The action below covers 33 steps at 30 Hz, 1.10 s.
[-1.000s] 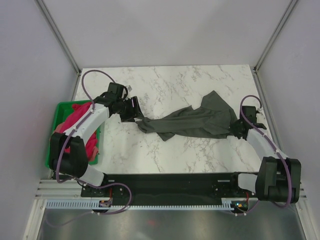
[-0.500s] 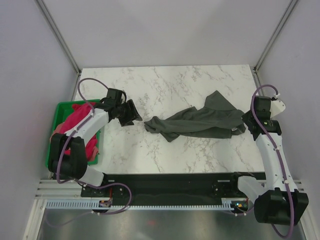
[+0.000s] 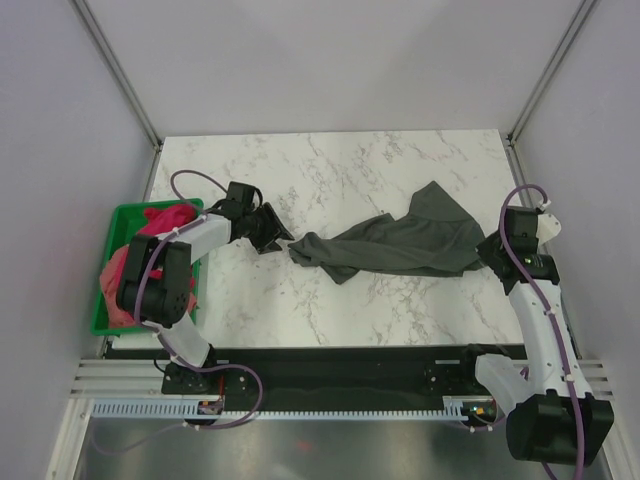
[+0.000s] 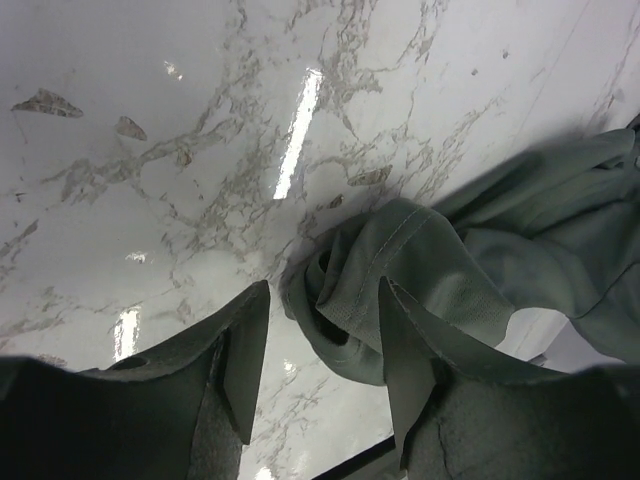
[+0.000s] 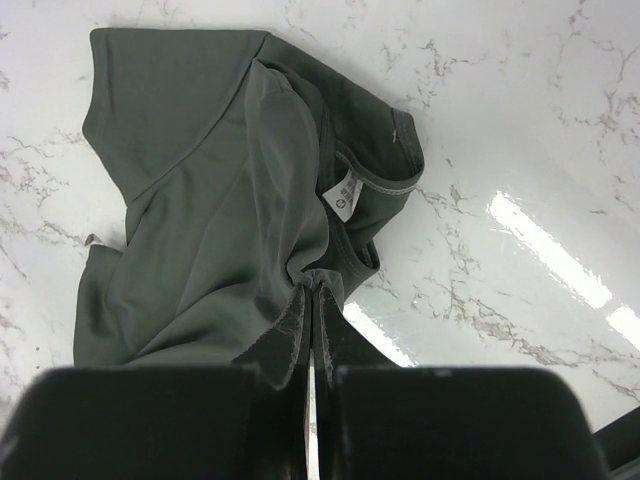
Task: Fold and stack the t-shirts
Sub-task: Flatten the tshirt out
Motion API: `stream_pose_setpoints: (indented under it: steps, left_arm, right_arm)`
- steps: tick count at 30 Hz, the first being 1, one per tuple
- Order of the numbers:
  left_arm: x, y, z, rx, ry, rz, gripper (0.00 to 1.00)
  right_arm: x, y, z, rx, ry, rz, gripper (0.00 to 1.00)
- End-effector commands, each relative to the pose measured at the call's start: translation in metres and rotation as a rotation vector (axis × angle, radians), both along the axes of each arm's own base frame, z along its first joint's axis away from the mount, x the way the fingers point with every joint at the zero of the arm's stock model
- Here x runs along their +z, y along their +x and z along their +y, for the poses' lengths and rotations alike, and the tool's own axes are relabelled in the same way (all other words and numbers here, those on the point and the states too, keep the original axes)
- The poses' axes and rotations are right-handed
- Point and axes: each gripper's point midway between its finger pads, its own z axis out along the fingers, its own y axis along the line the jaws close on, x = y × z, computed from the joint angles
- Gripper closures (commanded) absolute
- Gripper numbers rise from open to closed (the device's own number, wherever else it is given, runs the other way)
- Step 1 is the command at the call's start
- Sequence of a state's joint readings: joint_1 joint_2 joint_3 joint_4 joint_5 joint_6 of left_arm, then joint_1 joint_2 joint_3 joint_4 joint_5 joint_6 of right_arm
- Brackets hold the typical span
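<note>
Spreading comes first – right gripper pinches the grey shirt, left gripper spread around its bunched end – next, I'd say, close and pull it flat

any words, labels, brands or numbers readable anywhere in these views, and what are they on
The small white tag inside the collar of the dark charcoal grey t-shirt: it carries dark print, too small and blurred to read.
No other text, brand, number or sign shows in any view.
</note>
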<state>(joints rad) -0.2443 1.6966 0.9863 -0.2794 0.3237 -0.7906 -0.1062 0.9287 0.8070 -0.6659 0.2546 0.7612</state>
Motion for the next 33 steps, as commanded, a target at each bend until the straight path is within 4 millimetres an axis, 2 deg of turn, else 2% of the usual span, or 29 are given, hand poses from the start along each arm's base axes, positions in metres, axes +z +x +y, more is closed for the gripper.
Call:
stream_pose_setpoints:
  steps: [1,4,15,21,24,25,27,30,31,32,33]
  left_arm:
    - [0.010,0.020,-0.014,0.039,-0.079,-0.035,0.45]
    - [0.008,0.022,-0.018,0.044,-0.089,-0.036,0.48]
    - [0.018,0.024,-0.027,0.033,-0.110,-0.059,0.58]
    - [0.023,0.017,-0.030,0.027,-0.117,-0.065,0.66]
    - [0.028,0.018,-0.030,0.025,-0.114,-0.082,0.76]
    - [0.029,0.018,-0.030,0.025,-0.115,-0.085,0.86]
    - [0.035,0.019,-0.031,0.021,-0.121,-0.100,0.96]
    - [0.063,0.028,-0.030,0.020,-0.126,-0.176,0.98]
    - [0.076,0.032,-0.029,0.025,-0.131,-0.207,0.98]
    - [0.107,0.042,-0.029,0.033,-0.147,-0.279,0.98]
    - [0.124,0.044,-0.029,0.034,-0.154,-0.306,0.98]
  right_arm:
    - [0.013,0.008,0.004,0.021,0.013,-0.065,1.00]
    - [0.012,0.008,0.005,0.025,0.016,-0.070,1.00]
    - [0.003,0.007,0.006,0.028,0.023,-0.054,1.00]
    - [0.002,0.007,0.005,0.025,0.021,-0.054,1.00]
    - [0.001,0.006,0.006,0.026,0.024,-0.051,1.00]
    - [0.001,0.007,0.007,0.028,0.026,-0.053,1.00]
    - [0.002,0.008,0.006,0.028,0.027,-0.057,1.00]
    - [0.016,0.019,0.005,0.029,0.019,-0.095,1.00]
    - [0.035,0.028,0.004,0.033,0.014,-0.139,1.00]
    - [0.044,0.037,0.004,0.036,0.016,-0.153,1.00]
    - [0.056,0.045,0.004,0.037,0.017,-0.180,1.00]
